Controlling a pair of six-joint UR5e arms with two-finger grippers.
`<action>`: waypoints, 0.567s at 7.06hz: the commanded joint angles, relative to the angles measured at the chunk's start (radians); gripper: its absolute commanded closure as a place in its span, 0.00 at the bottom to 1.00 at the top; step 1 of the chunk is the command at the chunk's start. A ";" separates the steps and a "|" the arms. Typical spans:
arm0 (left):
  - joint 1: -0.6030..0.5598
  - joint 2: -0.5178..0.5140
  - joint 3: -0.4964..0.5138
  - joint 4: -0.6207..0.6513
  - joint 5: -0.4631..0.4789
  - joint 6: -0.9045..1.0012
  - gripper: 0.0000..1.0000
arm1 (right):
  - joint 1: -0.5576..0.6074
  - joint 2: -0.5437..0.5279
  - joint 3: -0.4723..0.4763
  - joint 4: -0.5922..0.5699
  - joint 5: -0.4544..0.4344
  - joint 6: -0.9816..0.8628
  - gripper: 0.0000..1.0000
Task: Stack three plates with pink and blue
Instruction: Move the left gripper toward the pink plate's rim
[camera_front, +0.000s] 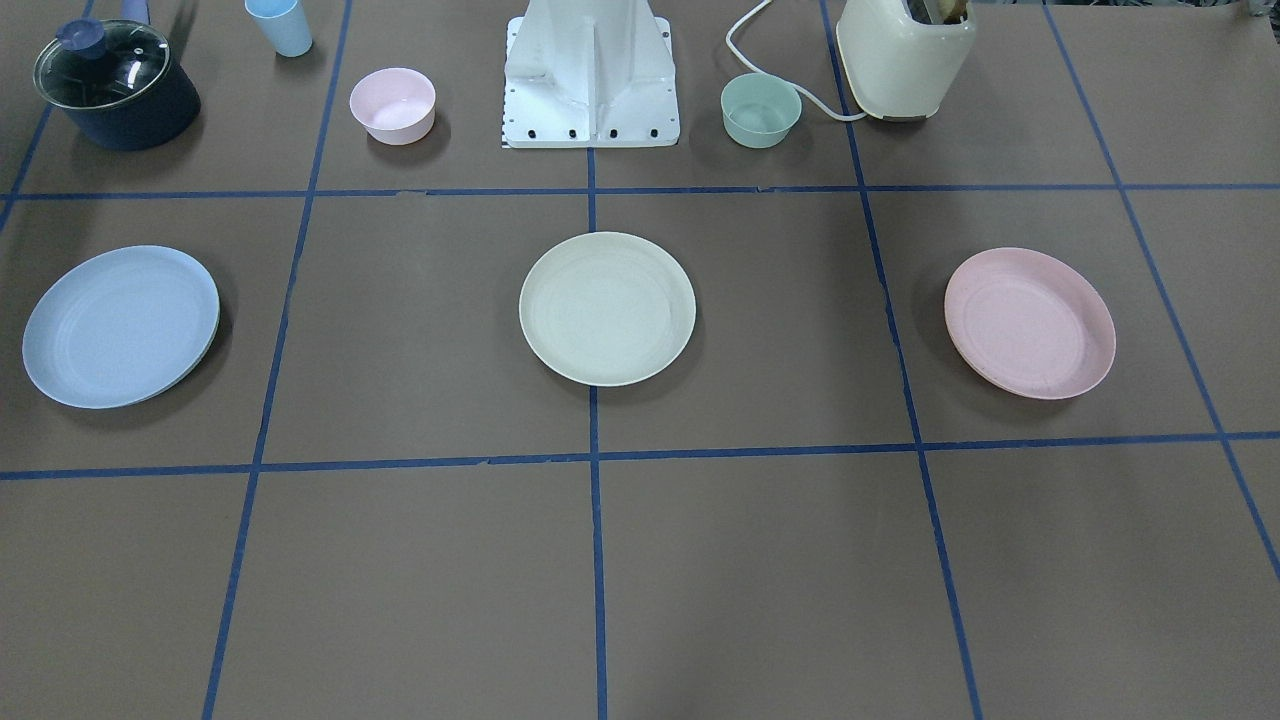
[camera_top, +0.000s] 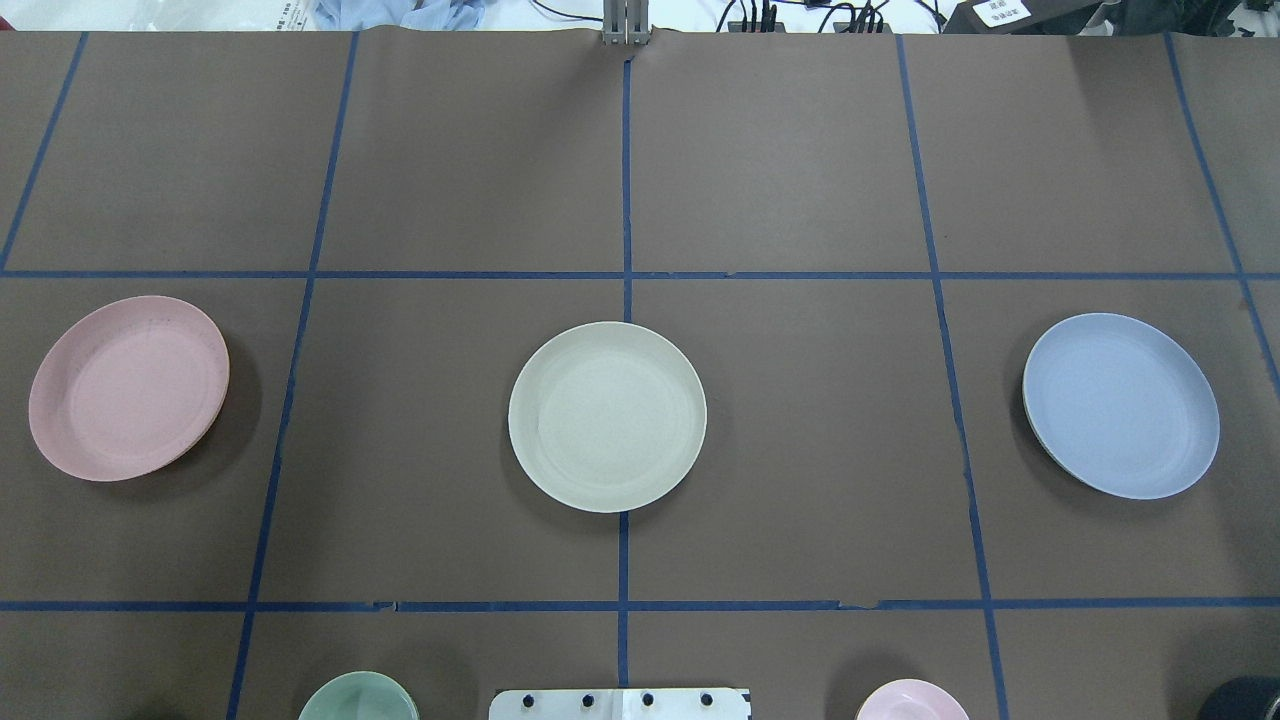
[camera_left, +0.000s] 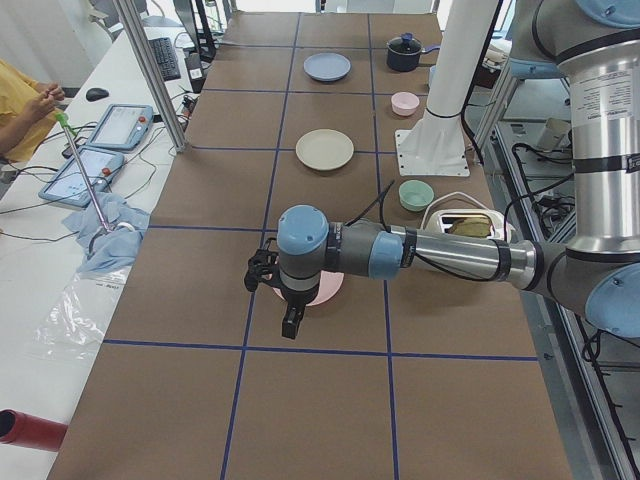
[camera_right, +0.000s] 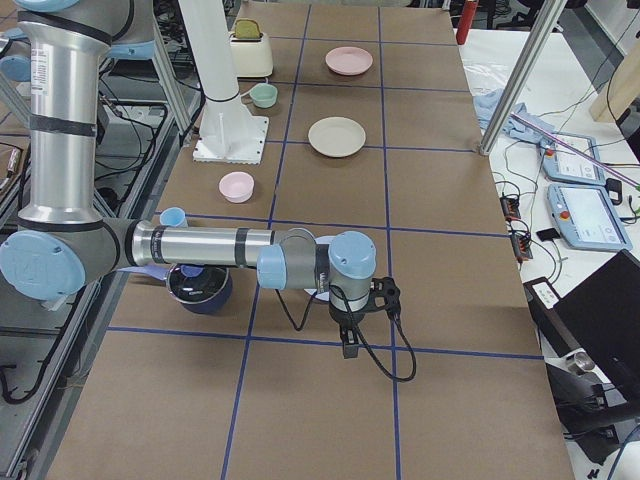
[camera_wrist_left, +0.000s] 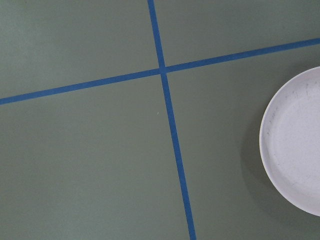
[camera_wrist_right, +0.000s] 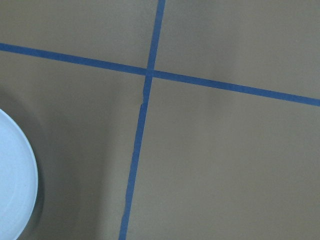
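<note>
Pink plate (camera_top: 128, 388), cream plate (camera_top: 607, 416), blue plate (camera_top: 1120, 405), well apart, unstacked

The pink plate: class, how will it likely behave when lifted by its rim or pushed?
The pink plate looks like matte plastic, so probably stiff, light and not slippery. Wide, shallow and flat on the table, it would likely slide rather than tip or roll.

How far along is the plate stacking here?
Done: nothing yet. The pink plate, cream-white plate and light blue plate lie apart, none touching another. In hand: the left gripper hangs near the pink plate and the right gripper near the light blue plate, but no plate is lifted. Left: both stacking moves.
</note>
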 joint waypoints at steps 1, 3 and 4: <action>0.002 -0.003 0.013 -0.189 0.001 0.002 0.00 | -0.012 0.004 0.008 0.109 0.002 0.035 0.00; 0.012 -0.047 0.062 -0.569 -0.005 -0.012 0.00 | -0.120 0.004 0.018 0.238 -0.019 0.253 0.00; 0.037 -0.076 0.131 -0.648 -0.045 -0.013 0.00 | -0.177 0.001 0.018 0.354 -0.028 0.408 0.00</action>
